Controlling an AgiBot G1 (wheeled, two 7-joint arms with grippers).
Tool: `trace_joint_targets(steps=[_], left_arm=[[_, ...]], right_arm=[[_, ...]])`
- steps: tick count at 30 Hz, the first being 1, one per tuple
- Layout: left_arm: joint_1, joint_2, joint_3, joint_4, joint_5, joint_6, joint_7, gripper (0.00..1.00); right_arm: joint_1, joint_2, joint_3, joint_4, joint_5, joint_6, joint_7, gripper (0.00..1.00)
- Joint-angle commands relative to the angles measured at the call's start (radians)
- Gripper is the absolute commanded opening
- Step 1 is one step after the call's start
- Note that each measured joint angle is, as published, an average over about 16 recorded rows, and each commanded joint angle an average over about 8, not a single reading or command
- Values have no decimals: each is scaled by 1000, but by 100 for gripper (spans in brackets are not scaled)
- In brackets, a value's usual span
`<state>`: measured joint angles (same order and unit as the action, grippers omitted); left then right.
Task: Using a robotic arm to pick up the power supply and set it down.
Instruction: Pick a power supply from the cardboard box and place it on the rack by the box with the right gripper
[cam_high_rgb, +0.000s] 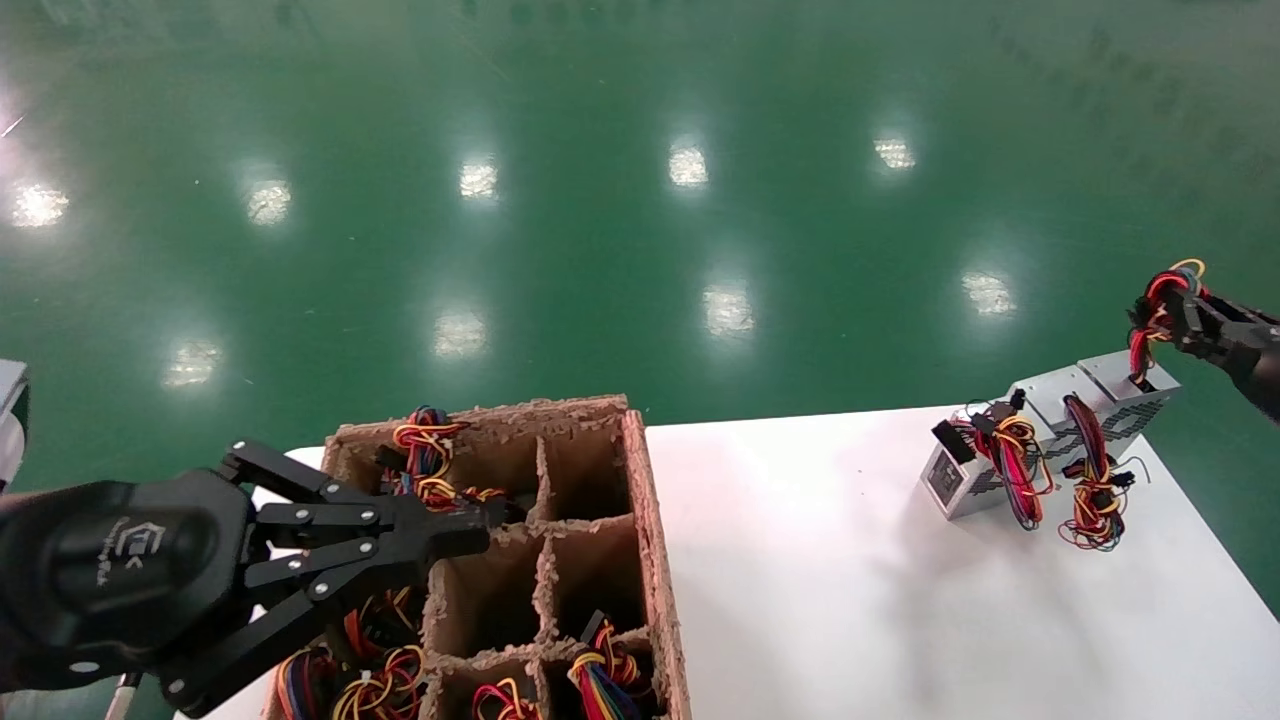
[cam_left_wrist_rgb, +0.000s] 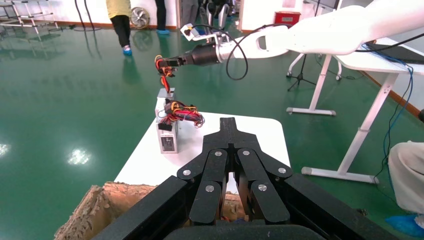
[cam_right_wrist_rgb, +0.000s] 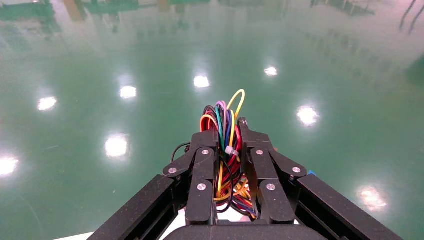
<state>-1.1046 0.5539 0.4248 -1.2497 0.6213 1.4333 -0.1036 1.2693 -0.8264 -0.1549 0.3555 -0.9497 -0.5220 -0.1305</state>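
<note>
The power supply (cam_high_rgb: 1135, 388) is a silver-grey box standing at the far right corner of the white table (cam_high_rgb: 850, 580). Its red, yellow and orange wire bundle (cam_high_rgb: 1158, 288) rises from it into my right gripper (cam_high_rgb: 1172, 310), which is shut on those wires. In the right wrist view the bundle (cam_right_wrist_rgb: 224, 117) sticks out between the shut fingers of the right gripper (cam_right_wrist_rgb: 226, 131). The left wrist view shows the right gripper (cam_left_wrist_rgb: 167, 62) above the same box (cam_left_wrist_rgb: 165, 95). My left gripper (cam_high_rgb: 485, 522) (cam_left_wrist_rgb: 228, 124) is shut on nothing, hovering over a cardboard box (cam_high_rgb: 655, 520).
Two more silver units with wires (cam_high_rgb: 965, 475) (cam_high_rgb: 1060, 405) stand beside the held one. The cardboard box has several compartments, some holding wired units (cam_high_rgb: 425, 455). Beyond the table lie green floor, a white desk (cam_left_wrist_rgb: 380, 55) and a standing person (cam_left_wrist_rgb: 120, 20).
</note>
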Motion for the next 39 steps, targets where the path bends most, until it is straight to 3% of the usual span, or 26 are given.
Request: trace_joint_targets(steps=[1,30,39], left_arm=[[0,0,0,0,0,0,0,0],[0,0,0,0,0,0,0,0],[0,0,0,0,0,0,0,0]], right_arm=[[-13,3,-3,23,-3,15,12,100],[-212,87,-60,366,-23,153,259,100],[-254,110,-70,451,-24,180,295,100]])
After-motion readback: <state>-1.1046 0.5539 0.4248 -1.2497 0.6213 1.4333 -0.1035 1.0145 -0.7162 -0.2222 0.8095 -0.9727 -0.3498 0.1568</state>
